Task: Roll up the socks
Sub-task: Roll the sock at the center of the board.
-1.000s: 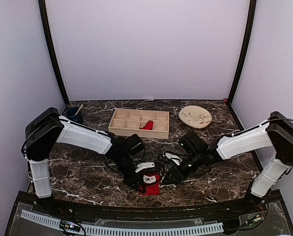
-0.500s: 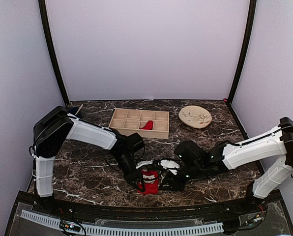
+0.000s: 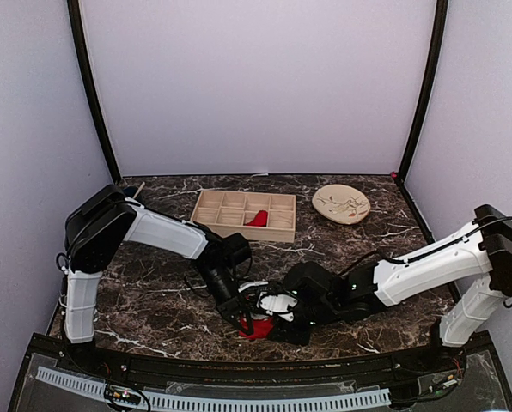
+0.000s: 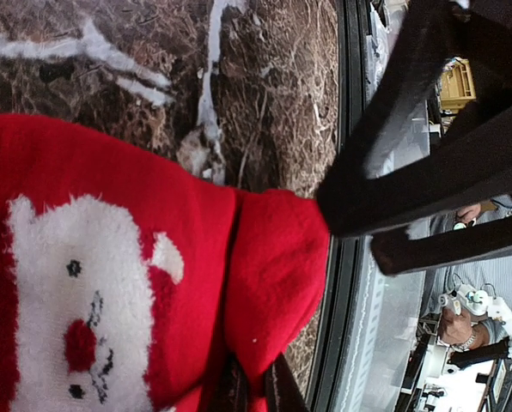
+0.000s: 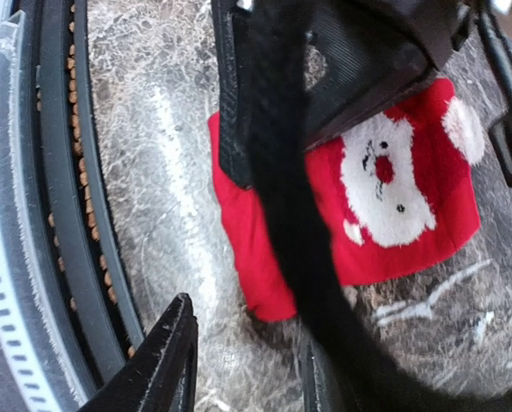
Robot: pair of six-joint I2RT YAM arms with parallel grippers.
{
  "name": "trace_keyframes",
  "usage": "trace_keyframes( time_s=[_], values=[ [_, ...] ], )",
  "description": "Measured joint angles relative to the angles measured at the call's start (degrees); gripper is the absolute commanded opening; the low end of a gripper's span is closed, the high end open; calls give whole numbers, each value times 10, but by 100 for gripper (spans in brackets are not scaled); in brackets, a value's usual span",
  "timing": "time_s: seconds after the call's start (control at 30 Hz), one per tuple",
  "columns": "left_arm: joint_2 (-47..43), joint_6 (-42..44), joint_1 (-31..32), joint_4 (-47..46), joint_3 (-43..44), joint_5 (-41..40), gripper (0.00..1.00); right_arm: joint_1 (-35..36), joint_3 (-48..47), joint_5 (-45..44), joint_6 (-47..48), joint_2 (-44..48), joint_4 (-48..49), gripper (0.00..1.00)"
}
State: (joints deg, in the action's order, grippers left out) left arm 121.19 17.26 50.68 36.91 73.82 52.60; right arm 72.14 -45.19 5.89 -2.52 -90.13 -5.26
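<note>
Red sock (image 5: 385,257) bore a white bearded face. Left claw (image 4: 256,390) pinched its folded edge; right claw (image 5: 247,365) stood parted just beside it.

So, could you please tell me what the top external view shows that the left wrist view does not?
Only top external: the wooden tray with a second red sock in one compartment, the plate, and the whole left arm and right arm. Only left wrist: the white bearded face on the near sock. Both: that near sock on the marble table, by its near edge.
</note>
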Motion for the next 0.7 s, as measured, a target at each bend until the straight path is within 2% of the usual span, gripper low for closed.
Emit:
trace_keyframes(
  time_s=[0.47,0.6,0.7],
  values=[
    [5,4,-3,11,0,11,0,4,-32,-41,43,-60,-12,40],
    [7,4,-4,12,0,15,0,4,-38,-43,51,-67,-14,37],
    [7,5,-4,12,1,16,0,4,-39,-42,56,-69,-14,30]
  ],
)
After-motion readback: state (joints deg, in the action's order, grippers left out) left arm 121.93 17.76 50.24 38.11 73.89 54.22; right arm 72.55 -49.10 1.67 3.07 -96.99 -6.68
